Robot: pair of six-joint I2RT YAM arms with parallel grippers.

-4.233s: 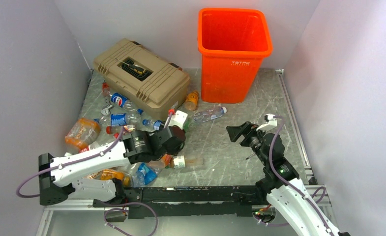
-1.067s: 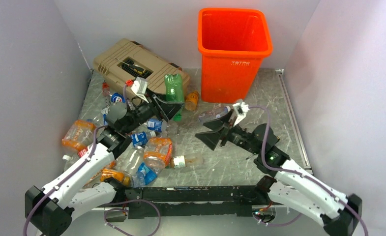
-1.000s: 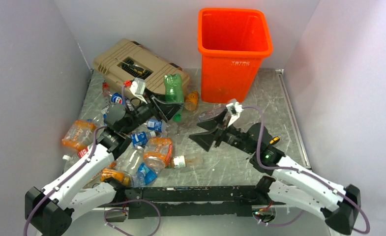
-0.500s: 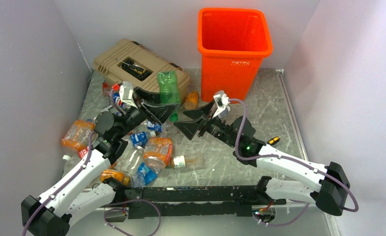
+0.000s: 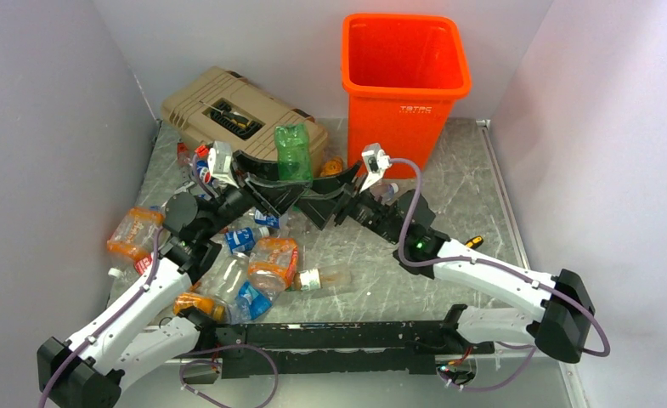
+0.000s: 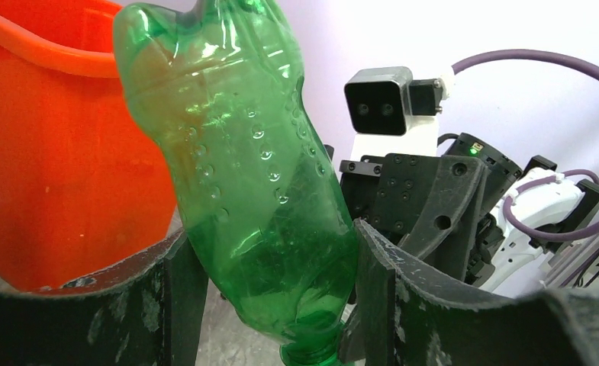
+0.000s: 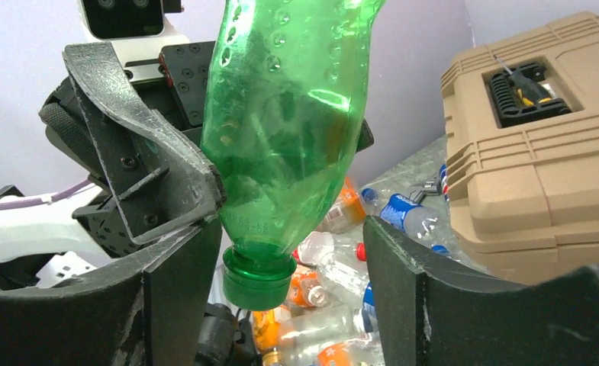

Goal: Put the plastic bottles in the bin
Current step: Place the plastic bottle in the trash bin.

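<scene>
Left end effector (image 6: 275, 267) clamps a crumpled green plastic bottle (image 5: 293, 153) neck-down; right end effector (image 7: 292, 282) straddles its cap (image 7: 258, 278), jaws apart. A mistimed handover could drop it outside the tall orange plastic bin (image 5: 404, 110).

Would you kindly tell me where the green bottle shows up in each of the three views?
Top external: green bottle just left of centre, overlapping the tan toolbox at its right end.
Left wrist: green bottle fills the centre, cap down.
Right wrist: green bottle at upper centre, cap down.
Shared landmark: orange bin, right of it from above, left of it in left wrist; absent in right wrist, where the toolbox shows.
</scene>
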